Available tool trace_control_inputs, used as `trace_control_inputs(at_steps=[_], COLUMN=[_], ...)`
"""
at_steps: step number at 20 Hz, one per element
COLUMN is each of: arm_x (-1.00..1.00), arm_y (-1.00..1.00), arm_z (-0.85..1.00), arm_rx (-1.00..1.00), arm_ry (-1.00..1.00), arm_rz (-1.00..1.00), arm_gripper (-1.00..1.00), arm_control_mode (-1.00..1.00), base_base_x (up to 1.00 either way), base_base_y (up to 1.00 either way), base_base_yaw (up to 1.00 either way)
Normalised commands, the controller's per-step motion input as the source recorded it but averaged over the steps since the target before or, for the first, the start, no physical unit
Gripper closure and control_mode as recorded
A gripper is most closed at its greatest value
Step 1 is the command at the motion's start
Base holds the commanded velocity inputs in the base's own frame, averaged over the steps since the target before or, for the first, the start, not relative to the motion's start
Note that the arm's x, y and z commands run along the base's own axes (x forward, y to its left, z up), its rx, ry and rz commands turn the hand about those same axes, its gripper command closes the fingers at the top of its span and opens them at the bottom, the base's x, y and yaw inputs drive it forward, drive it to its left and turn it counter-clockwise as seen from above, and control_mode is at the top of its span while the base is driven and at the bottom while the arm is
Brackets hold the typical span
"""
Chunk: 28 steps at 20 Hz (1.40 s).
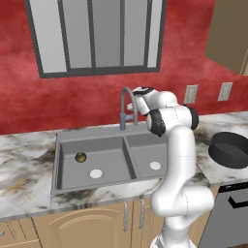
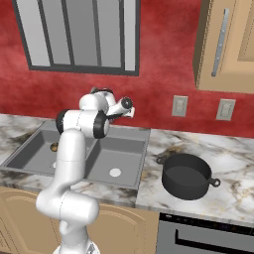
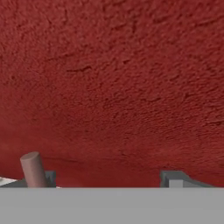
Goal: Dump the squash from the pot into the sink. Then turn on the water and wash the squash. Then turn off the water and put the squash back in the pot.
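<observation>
Marbled surface (image 1: 24, 160) along the red wall, with the grey double sink (image 1: 127, 140) set into it. Black pot (image 2: 187, 176) upright on the surface, right of the sink, apart from it.

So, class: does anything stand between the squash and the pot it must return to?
Yes. The squash lies in the sink's left basin; the divider, the right basin and the robot's arm stand between it and the pot on the counter.
</observation>
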Motion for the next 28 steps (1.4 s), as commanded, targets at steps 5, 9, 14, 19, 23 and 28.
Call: trace_control_inputs(at_steps=[5, 9, 14, 19, 23, 28], arm_x=[0.03, 0.05, 0.12, 0.06, 0.0, 0.0], arm_y=[-0.16, -0.31, -0.51, -0.79, -0.98, -1.0], arm_z=[-0.15, -0.15, -0.17, -0.14, -0.12, -0.09], arm_rx=[0.0, 0.0, 0.0, 0.0, 0.0, 0.0], arm_ry=[0.01, 0.01, 0.03, 0.03, 0.02, 0.01], arm_rz=[-0.04, -0.05, -0.04, -0.02, 0.0, 0.0], arm_gripper=[1.0, 1.0, 1.0, 1.0, 1.0, 1.0], arm_control_mode=[-1.0, -1.0, -1.0, -1.0, -1.0, -1.0], base_base_x=[0.0, 0.0, 0.0, 0.0, 0.0, 0.0], base_base_y=[0.0, 0.0, 0.0, 0.0, 0.0, 0.0], base_base_yaw=[0.0, 0.0, 0.0, 0.0, 0.0, 0.0])
